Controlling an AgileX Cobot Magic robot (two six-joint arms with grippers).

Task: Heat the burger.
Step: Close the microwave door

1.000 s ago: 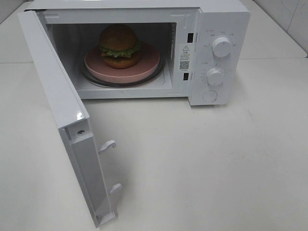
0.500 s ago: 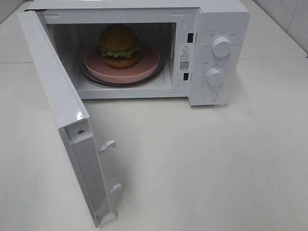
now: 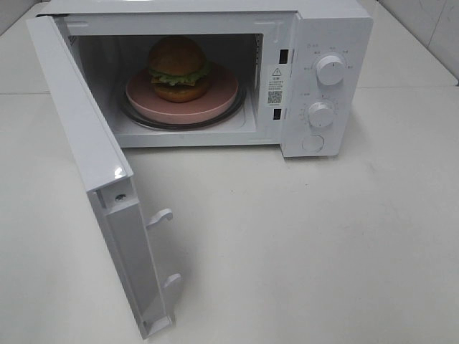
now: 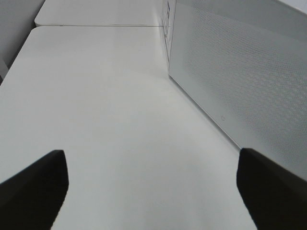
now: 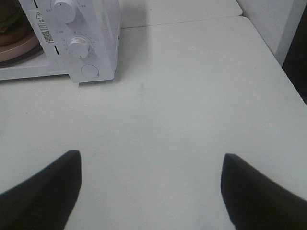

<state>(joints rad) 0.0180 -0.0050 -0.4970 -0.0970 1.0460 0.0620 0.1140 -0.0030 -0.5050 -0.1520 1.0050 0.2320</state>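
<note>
The burger point(image 3: 178, 68), with a golden-brown bun, green lettuce and a dark patty, sits on a round pink plate point(image 3: 222, 97) on the glass turntable inside the white microwave point(image 3: 333, 29). The microwave door point(image 3: 86, 150) stands wide open toward the front left. Neither arm shows in the exterior high view. My left gripper point(image 4: 153, 191) is open and empty above the bare table, beside the door's outer mesh panel point(image 4: 240, 72). My right gripper point(image 5: 151, 191) is open and empty above the table, to the right of the microwave's knobs point(image 5: 78, 46). A sliver of the burger point(image 5: 9, 21) and plate point(image 5: 19, 48) shows there.
The microwave has two dials point(image 3: 330, 69) point(image 3: 320, 114) and a round button point(image 3: 313, 143) on its right panel. Two latch hooks point(image 3: 161, 216) stick out of the door's edge. A white table point(image 3: 301, 244) carries everything; a wall edge point(image 5: 283, 24) stands at the right.
</note>
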